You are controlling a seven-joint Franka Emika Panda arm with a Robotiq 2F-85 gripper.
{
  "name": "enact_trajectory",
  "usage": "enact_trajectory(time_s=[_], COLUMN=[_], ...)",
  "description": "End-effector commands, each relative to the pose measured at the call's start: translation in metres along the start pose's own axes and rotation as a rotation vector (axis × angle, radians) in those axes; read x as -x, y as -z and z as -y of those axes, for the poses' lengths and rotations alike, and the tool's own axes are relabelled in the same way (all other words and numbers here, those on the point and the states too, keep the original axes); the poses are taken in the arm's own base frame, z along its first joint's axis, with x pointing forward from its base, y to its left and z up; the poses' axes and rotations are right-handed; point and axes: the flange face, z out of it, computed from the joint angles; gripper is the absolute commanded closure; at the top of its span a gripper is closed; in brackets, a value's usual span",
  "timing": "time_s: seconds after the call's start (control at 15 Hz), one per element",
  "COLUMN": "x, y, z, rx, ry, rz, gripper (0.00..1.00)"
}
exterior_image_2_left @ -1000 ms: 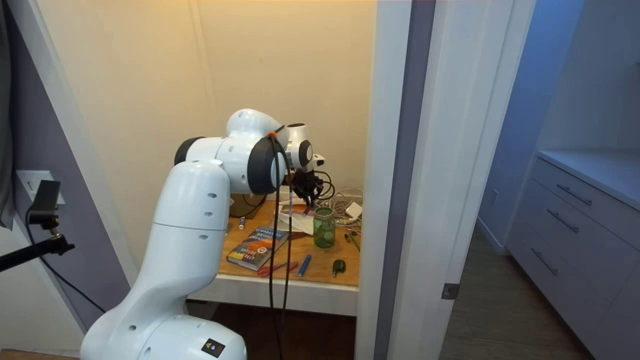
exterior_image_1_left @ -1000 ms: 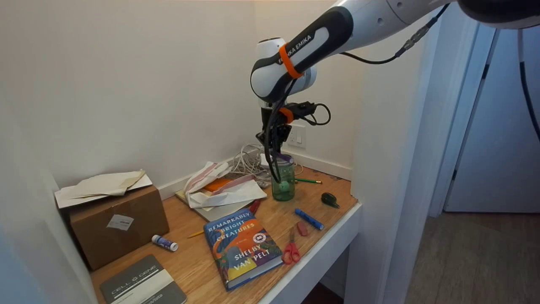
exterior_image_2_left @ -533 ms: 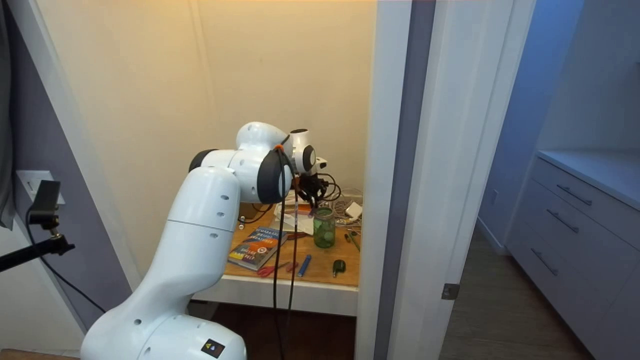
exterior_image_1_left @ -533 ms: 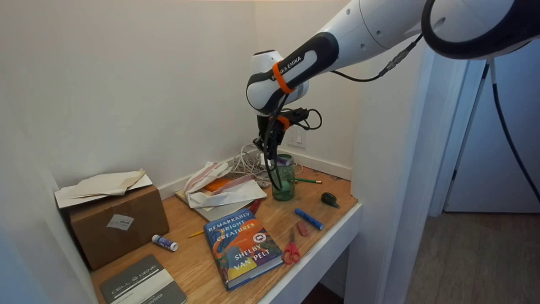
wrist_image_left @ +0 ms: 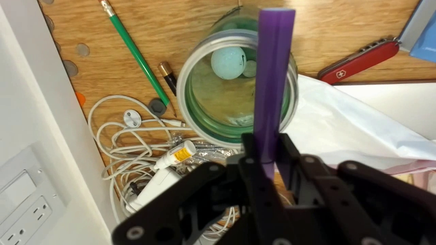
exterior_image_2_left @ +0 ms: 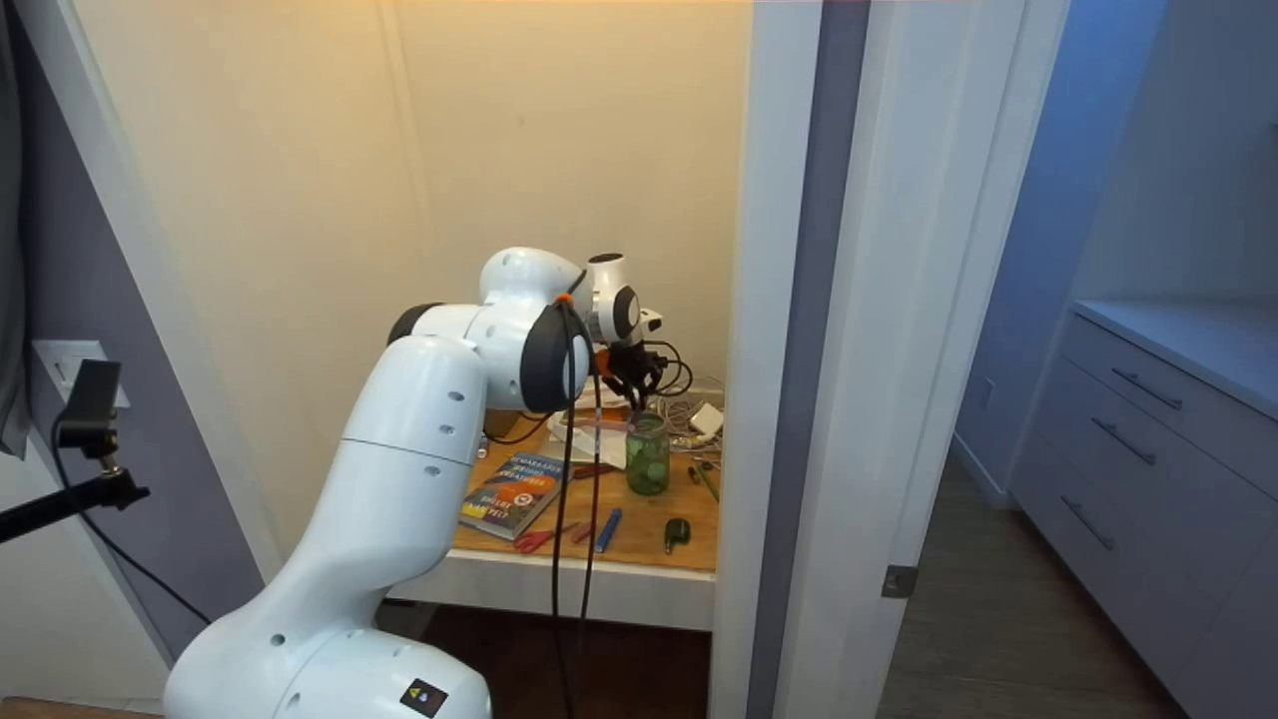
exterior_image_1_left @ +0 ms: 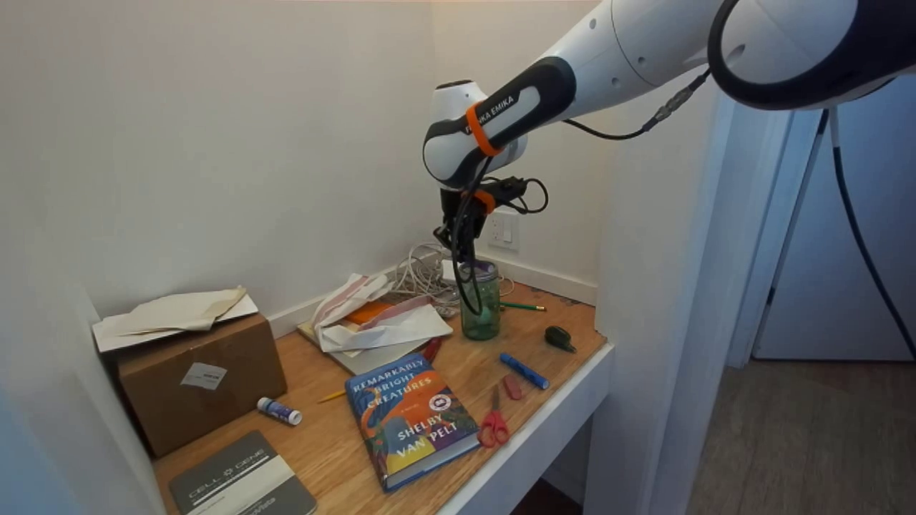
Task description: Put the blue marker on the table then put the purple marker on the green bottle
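The blue marker (exterior_image_1_left: 524, 371) lies on the wood-topped table (exterior_image_1_left: 329, 436) near its front edge; it also shows in an exterior view (exterior_image_2_left: 608, 530). The green bottle (exterior_image_1_left: 481, 315) is an open-mouthed translucent jar, upright on the table. It also shows in an exterior view (exterior_image_2_left: 648, 466), and its rim (wrist_image_left: 181, 97) in the wrist view. My gripper (wrist_image_left: 266, 144) is shut on the purple marker (wrist_image_left: 272, 75) near one end. In the wrist view the marker extends across the right part of the jar's mouth. Whether it touches the rim I cannot tell. A golf ball (wrist_image_left: 228, 63) shows inside the jar.
White cables (wrist_image_left: 136, 149) and a white-and-red bag (exterior_image_1_left: 386, 332) lie beside the jar. A green pencil (wrist_image_left: 138, 56), a dark green item (exterior_image_1_left: 559, 338), red scissors (exterior_image_1_left: 494, 425) and a book (exterior_image_1_left: 411, 422) lie around it. A wall with an outlet stands close behind.
The arm has reached forward. The gripper dipped, then rose a little and moved toward the jar's mouth, still holding the purple marker. The blue marker and the jar have not moved.
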Motion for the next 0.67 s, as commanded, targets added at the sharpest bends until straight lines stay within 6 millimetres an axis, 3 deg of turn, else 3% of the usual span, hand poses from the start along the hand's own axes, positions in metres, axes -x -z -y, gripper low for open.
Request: enact_trajectory(time_s=[0.0,0.6], x=[-0.0047,-0.0012], y=[-0.0051,-0.0135], z=[-0.0056,-0.0086], rx=[0.006,0.005], ry=[0.018,0.009], rz=[-0.012,0.002], gripper=[0.96,0.96])
